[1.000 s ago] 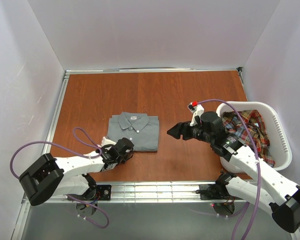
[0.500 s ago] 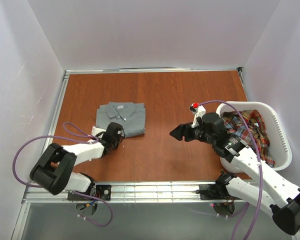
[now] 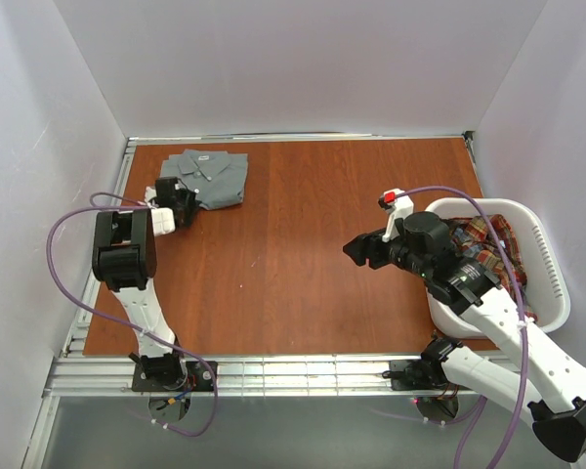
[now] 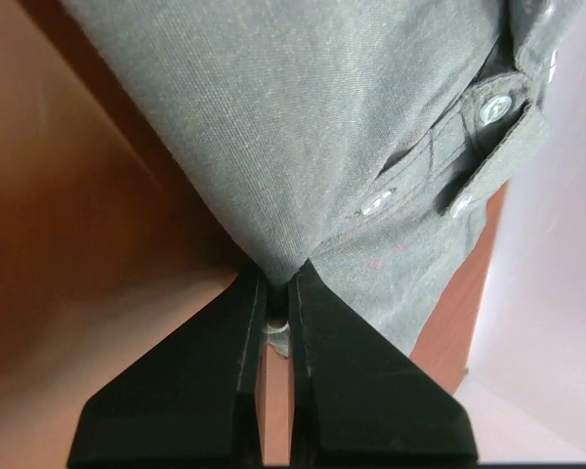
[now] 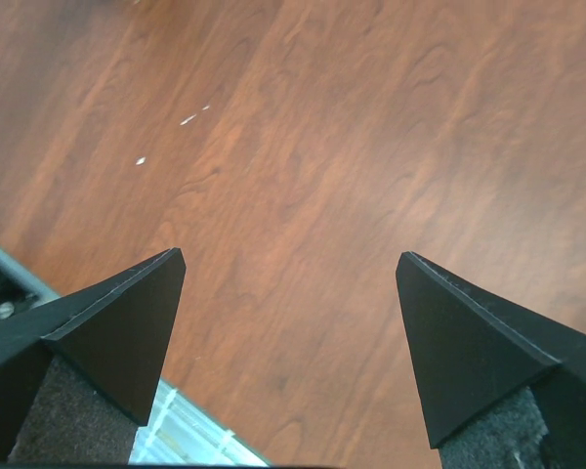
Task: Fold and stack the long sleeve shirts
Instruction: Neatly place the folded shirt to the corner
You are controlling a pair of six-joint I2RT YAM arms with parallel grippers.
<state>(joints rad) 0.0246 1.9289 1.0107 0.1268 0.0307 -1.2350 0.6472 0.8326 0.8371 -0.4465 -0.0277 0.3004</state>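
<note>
The folded grey shirt (image 3: 207, 177) lies at the table's far left corner, collar and buttons up; it covers the upper middle of the left wrist view (image 4: 332, 147). My left gripper (image 3: 183, 207) is shut on the shirt's near edge (image 4: 276, 283). The plaid shirt (image 3: 488, 249) lies crumpled in the white laundry basket (image 3: 552, 264) at the right. My right gripper (image 3: 363, 252) is open and empty, above bare table just left of the basket; its wrist view shows only wood between the fingertips (image 5: 156, 293).
White walls enclose the table on three sides. A metal rail (image 3: 293, 371) runs along the near edge, and its corner shows in the right wrist view (image 5: 190, 435). The left arm's purple cable (image 3: 63, 244) loops by the left wall.
My left gripper has dragged the folded grey shirt from the table's middle to the far left corner. My right gripper has shifted slightly right, toward the basket, still open.
</note>
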